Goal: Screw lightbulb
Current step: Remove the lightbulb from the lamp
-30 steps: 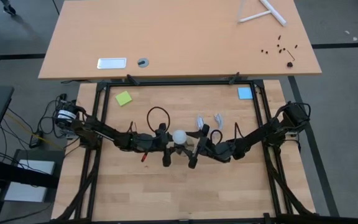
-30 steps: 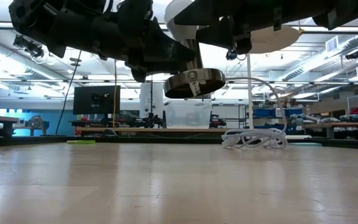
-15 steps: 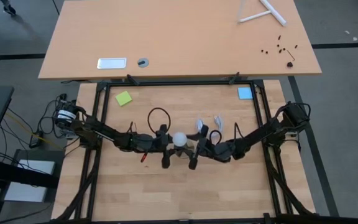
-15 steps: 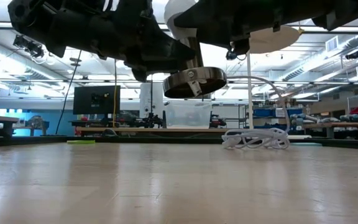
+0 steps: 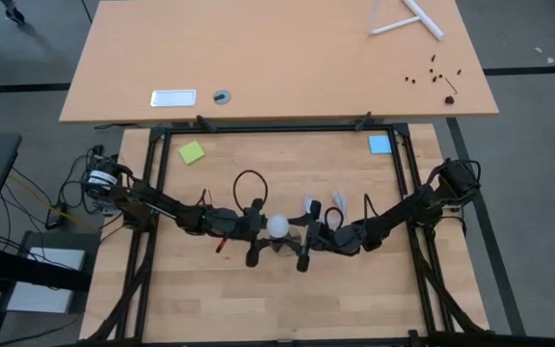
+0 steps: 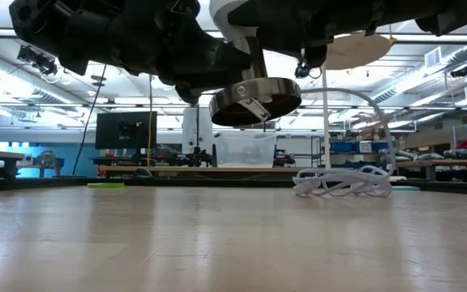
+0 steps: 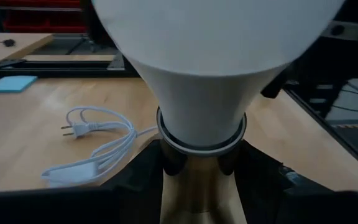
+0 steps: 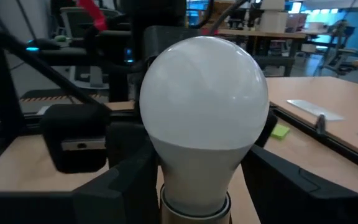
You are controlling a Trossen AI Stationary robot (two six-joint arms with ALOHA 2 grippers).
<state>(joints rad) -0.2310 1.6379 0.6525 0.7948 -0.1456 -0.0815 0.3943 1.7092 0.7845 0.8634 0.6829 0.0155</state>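
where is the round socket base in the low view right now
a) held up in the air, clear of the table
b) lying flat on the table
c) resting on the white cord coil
a, the socket base hangs under the dark arms with open space between it and the table; the white cord coil lies farther back.

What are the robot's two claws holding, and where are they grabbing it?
The lightbulb with its socket hangs in the air between them. The left gripper and right gripper hold it low down, near its neck; the exact spots cannot be told.
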